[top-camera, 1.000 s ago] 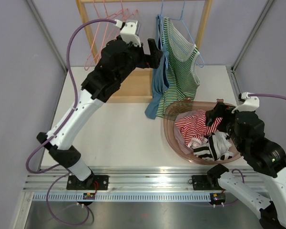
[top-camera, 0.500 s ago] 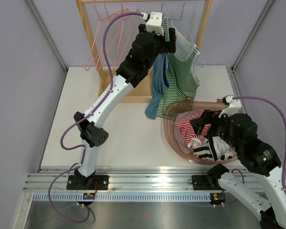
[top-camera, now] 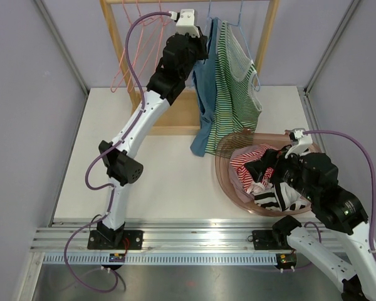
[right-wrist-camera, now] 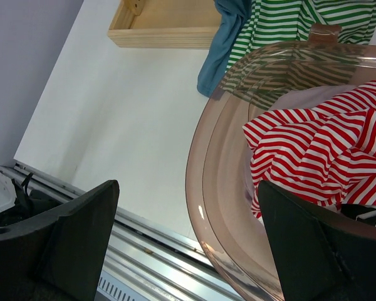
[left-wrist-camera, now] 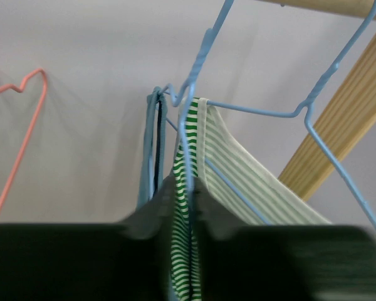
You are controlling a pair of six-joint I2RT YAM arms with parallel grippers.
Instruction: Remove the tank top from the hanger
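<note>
right gripper (right-wrist-camera: pixel 188 185) parked over basin (top-camera: pixel 218 164), fingers spread, empty. farther back, at rack (top-camera: pixel 114 37), left gripper (left-wrist-camera: pixel 185 200) closing on blue hanger beside green-striped tank top (top-camera: pixel 229 94) strap, apparently to draw it off.

Black fingers (right-wrist-camera: pixel 75 238) of right gripper (right-wrist-camera: pixel 187 188) spread wide, at 7 and 4 o'clock. Translucent brown plastic bowl (right-wrist-camera: pixel 207 188) at 3 holds red-white striped cloth (right-wrist-camera: pixel 313 150). Green-white striped tank top (right-wrist-camera: pixel 288 19) at 1, blue garment (right-wrist-camera: pixel 222 44) at 12, wooden tray base (right-wrist-camera: pixel 169 25) at 11.
</note>
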